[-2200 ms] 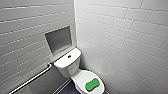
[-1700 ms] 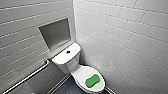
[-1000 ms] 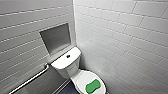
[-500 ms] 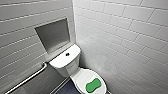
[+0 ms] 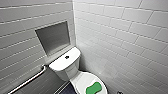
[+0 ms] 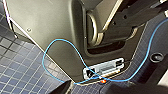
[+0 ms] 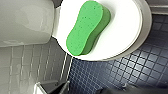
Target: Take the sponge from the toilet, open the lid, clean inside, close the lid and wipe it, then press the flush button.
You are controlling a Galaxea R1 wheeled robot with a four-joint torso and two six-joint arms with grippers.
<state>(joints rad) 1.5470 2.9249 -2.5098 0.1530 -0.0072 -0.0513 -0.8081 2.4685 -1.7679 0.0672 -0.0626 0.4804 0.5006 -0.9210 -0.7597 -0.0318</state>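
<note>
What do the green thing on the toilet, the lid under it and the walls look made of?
The sponge looks like soft foam: matte, speckled with tiny pores. The lid is smooth, glossy white, probably plastic, though ceramic cannot be excluded. The wall is white brick-shaped tiles with grey joints, likely glazed ceramic.

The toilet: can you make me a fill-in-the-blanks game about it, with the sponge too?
1. The sponge is bright ___.
2. It lies on top of the closed ___ of the toilet.
3. The floor around the bowl has small tiles in dark ___.

Missing words: green; lid; blue.
</note>
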